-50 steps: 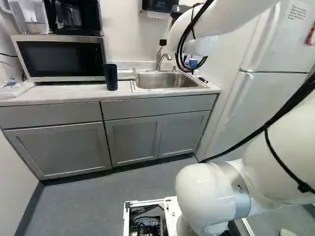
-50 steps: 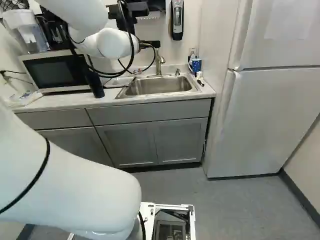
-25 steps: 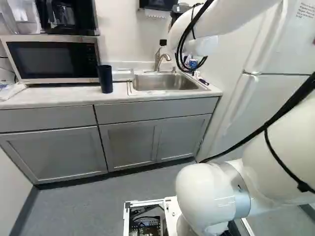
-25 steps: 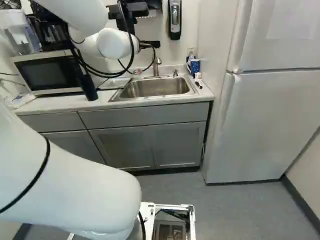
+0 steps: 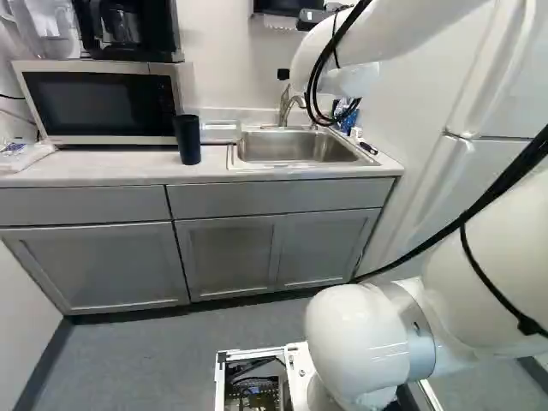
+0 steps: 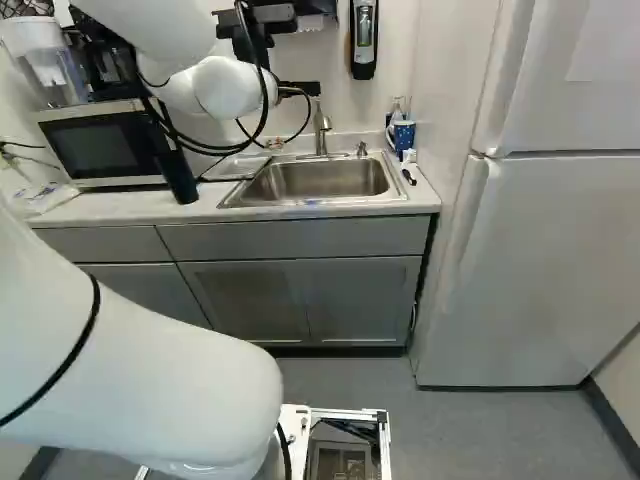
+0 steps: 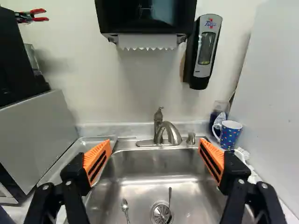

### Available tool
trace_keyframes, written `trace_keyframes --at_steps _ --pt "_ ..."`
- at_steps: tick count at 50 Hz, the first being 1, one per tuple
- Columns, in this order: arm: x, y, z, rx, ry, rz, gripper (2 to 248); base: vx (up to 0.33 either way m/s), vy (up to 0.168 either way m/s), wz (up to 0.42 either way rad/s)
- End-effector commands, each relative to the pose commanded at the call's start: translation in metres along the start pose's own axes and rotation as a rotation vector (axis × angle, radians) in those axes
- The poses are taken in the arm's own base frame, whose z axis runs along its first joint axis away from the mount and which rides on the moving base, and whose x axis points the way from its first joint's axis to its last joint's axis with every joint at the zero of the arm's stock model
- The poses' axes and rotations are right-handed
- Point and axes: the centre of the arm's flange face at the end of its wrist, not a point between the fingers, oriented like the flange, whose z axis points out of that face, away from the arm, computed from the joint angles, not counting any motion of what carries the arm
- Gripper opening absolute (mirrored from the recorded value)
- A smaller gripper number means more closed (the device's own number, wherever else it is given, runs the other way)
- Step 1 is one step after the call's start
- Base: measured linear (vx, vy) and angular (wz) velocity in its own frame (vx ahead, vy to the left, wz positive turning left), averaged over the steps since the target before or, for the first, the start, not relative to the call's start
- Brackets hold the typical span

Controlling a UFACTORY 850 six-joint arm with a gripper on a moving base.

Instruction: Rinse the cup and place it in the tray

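Note:
In the right base view my gripper shows only in part, above the counter by the faucet. The wrist view has the gripper open, fingers wide apart above the sink basin, nothing between them. A dark tumbler-like cup stands upright on the counter between microwave and sink. Another cup, a blue dotted mug, stands at the sink's back right corner, beyond the right finger. A metal tray lies left of the sink, partly behind the left finger. Which cup is meant, I cannot tell.
The faucet rises behind the basin, where two spoon-like utensils lie by the drain. A paper towel dispenser and soap dispenser hang above. The microwave stands left, the fridge right.
The base has moved, so counter, sink and fridge have shifted in both base views. The arm holds its pose against its lowest joint. The dark cup has stayed put on the counter.

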Motion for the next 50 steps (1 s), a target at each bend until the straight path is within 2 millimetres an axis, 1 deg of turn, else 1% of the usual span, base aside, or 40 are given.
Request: trace_keyframes --at_steps 50 --pt "0.0 0.0 0.0 0.0 0.0 0.0 247 0.055 -0.096 0.165"
